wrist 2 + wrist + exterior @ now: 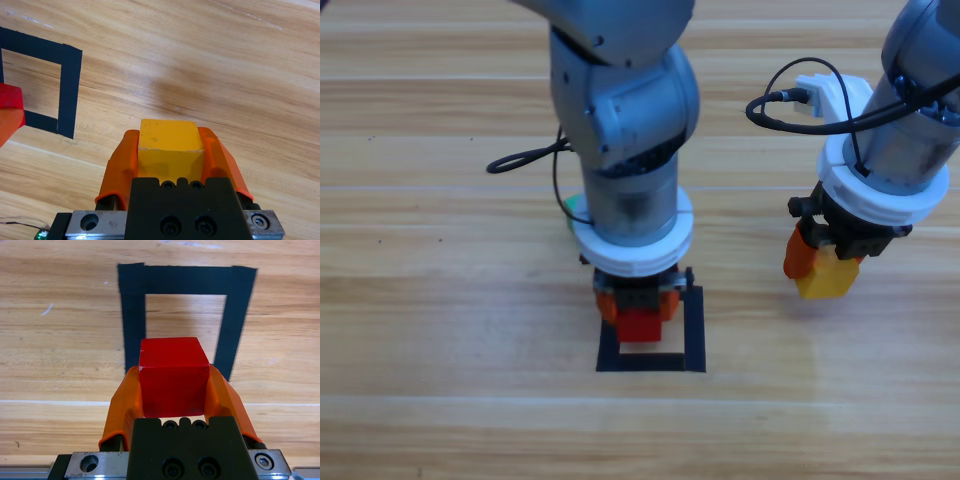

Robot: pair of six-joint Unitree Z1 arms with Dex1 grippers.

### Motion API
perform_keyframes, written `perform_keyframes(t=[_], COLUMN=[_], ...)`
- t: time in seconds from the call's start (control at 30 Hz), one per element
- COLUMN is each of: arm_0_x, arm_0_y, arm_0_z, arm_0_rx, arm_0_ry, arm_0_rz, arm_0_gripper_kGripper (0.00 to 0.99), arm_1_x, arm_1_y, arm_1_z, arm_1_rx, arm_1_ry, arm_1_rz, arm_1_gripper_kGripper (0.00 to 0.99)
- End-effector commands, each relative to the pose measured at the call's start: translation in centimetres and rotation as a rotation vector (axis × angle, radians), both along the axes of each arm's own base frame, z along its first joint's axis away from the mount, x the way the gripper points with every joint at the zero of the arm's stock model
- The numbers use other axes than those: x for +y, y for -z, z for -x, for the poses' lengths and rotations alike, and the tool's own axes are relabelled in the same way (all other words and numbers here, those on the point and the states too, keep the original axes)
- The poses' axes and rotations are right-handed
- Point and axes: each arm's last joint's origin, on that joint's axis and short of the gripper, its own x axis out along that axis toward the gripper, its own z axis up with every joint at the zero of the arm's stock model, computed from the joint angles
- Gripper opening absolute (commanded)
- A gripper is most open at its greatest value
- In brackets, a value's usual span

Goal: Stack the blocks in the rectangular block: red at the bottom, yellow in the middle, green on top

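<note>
While red [173,376] sits clamped between left fingers [122,405], yellow [170,150] between right.

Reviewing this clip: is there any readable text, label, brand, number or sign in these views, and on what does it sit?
None: no text, label, brand, number or sign can be read in any view.
The red cube in the left end effector, the yellow cube in the right end effector, the black tape outline and the wooden table are all unmarked.
</note>
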Motion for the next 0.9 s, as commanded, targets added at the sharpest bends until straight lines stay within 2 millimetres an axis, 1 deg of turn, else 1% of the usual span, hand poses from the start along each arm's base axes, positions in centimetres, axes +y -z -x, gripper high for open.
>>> perform_keyframes(t=[0.03, 0.33, 0.9], arm_0_x=[-1.9, -2.4, -1.7], arm_0_y=[2.4, 2.8, 3.8], arm_0_z=[-0.2, -0.5, -1.3], arm_0_rx=[0.058, 0.086, 0.093], arm_0_ry=[0.043, 0.071, 0.042], arm_0_rz=[-0.027, -0.004, -0.038], arm_0_gripper_kGripper=[0.0, 0.0, 0.0], arm_1_x=[-0.3, -0.3, -0.3], arm_1_y=[0.1, 0.2, 0.2], arm_1_z=[0.2, 0.2, 0.2], arm_1_rx=[0.007, 0.011, 0.013], arm_1_ry=[0.006, 0.007, 0.005], arm_1_rz=[0.018, 0.019, 0.019], arm_1_gripper_kGripper=[0.0, 0.0, 0.0])
